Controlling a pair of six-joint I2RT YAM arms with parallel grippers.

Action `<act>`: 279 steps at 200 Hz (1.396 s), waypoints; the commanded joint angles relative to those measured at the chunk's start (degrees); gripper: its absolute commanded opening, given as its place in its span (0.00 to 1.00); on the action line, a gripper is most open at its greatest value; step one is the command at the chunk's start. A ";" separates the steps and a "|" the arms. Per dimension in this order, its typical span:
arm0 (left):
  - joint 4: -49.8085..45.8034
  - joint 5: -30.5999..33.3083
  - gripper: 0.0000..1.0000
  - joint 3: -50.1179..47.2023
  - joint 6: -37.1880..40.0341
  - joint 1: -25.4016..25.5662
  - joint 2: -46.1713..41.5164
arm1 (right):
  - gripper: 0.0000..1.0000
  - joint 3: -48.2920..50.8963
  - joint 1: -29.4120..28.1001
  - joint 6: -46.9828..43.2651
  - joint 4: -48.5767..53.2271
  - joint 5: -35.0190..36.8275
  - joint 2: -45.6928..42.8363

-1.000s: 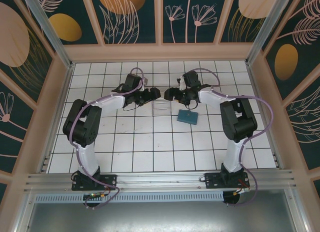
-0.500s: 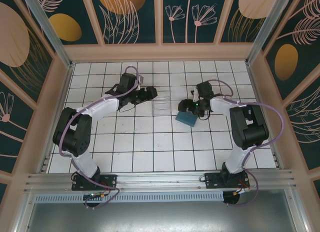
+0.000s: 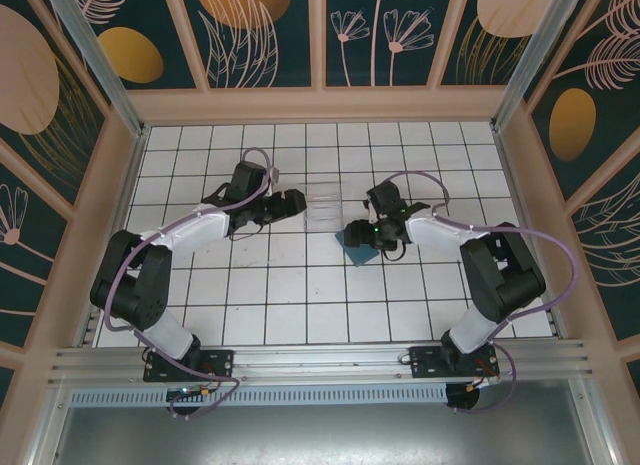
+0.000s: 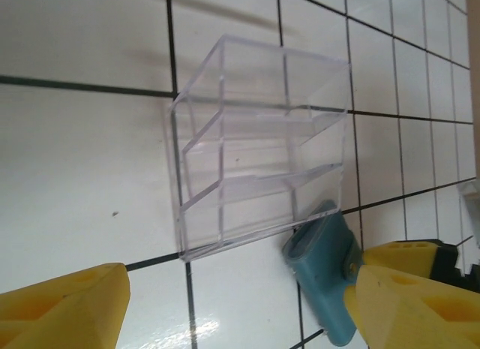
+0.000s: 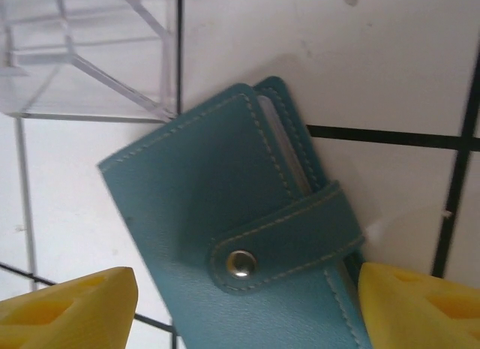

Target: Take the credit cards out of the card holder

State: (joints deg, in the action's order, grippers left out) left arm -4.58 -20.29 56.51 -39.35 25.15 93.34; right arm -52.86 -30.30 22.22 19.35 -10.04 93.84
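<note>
Barely started, with card holder [image 5: 225,214] snapped shut, 0 credit cards out, left gripper [image 4: 241,289] and right gripper [image 5: 247,289] spread wide, empty.

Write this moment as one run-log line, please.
card holder: snapped shut, lying beside clear box | right fingers: open, astride holder | left fingers: open, facing box | extraction: not yet started

Your worktop [image 3: 300,295]: white tiles, dark grid lines. Around you: teal wall panels [image 3: 400,35], pale leaf drawings, orange ovals, peach frame [image 3: 320,103]. Metal rail [image 3: 320,363] along near edge. Even light.
</note>
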 commanded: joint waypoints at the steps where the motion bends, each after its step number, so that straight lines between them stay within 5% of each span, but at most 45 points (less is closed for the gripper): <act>1: -0.28 0.94 0.79 -2.10 0.85 0.25 -0.98 | 0.75 -4.00 -1.99 0.43 5.36 10.64 2.49; 117: -2.27 1.56 0.79 -2.58 0.86 0.21 -2.26 | 0.50 -4.50 -6.01 0.78 7.43 9.71 4.14; 202: -4.51 2.17 0.79 -11.69 1.18 0.47 -8.09 | 0.55 -4.69 -20.26 20.59 9.27 8.28 2.61; 221: -6.05 2.29 0.79 -13.08 1.55 0.51 -8.98 | 0.65 -5.15 -22.62 24.69 9.19 7.91 3.39; 279: -6.80 0.35 0.79 -17.66 0.14 0.46 -13.30 | 0.73 -0.77 -25.79 28.08 2.32 0.76 -0.88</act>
State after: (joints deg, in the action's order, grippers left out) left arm -9.69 -19.05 40.05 -39.03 25.21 82.32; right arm -56.29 -55.20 47.22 25.28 -4.56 96.82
